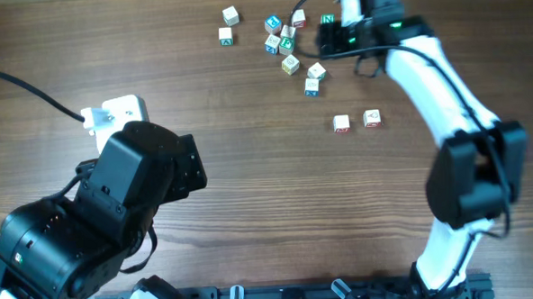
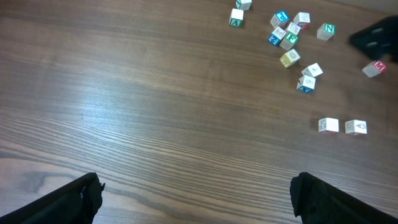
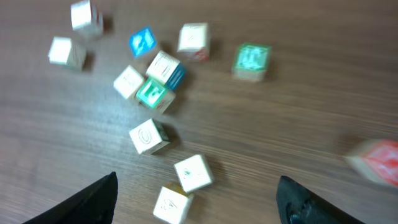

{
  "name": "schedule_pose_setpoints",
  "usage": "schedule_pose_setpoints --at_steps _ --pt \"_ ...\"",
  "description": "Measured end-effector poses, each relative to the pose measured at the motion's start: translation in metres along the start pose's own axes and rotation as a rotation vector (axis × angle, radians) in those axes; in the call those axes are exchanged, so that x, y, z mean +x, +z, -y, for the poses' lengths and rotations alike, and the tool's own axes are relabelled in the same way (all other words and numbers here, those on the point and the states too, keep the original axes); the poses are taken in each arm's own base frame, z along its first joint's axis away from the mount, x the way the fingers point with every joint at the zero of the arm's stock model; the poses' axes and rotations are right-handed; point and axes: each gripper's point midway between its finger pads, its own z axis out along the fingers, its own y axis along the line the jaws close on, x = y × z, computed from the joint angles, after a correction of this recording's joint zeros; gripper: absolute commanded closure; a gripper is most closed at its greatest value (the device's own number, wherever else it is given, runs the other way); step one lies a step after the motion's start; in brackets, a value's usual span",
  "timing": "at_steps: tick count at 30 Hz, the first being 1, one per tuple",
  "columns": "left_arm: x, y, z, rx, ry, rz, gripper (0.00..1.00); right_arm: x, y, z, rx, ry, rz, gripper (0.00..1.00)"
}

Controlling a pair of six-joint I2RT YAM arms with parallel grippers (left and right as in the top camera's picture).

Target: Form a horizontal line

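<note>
Two-cube horizontal line point(image 1: 341, 123), seemingly gapped, apart from right gripper point(image 1: 325, 41)

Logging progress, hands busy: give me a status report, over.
Left gripper open, empty. Right gripper open, over the loose cubes. Line has two cubes, gap between, third missing. Nothing blocking.

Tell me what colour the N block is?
The N block has a green face, shown best in the left wrist view.
</note>
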Motion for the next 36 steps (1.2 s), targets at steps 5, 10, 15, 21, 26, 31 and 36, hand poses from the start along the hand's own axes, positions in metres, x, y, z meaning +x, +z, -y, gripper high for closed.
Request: schedule_pose_setpoints --at_steps 5,10,15,21,26,31,36 --pt "0.0 0.0 0.0 0.001 0.0 0.0 0.0 0.043 0.067 -0.005 0.02 -0.075 -0.114 0.35" --pt "0.0 0.0 0.0 0.001 0.0 0.0 0.0 0.054 0.083 0.003 0.052 -0.097 -0.141 0.45" --pt "0.0 0.0 0.0 0.001 0.0 0.0 0.0 0.056 0.083 0.004 0.054 -0.11 -0.151 0.47" --pt "0.0 0.0 0.0 0.001 0.0 0.0 0.0 0.059 0.085 0.001 0.035 -0.139 -0.16 0.57" --pt "0.0 0.0 0.0 0.001 0.0 0.0 0.0 0.063 0.088 0.001 0.029 -0.145 -0.171 0.55" --pt "0.0 0.0 0.0 0.001 0.0 0.0 0.0 0.076 0.1 0.004 0.031 -0.159 -0.203 0.73" --pt "0.0 0.0 0.0 0.0 0.0 0.0 0.0 0.077 0.098 0.005 0.035 -0.161 -0.218 0.85"
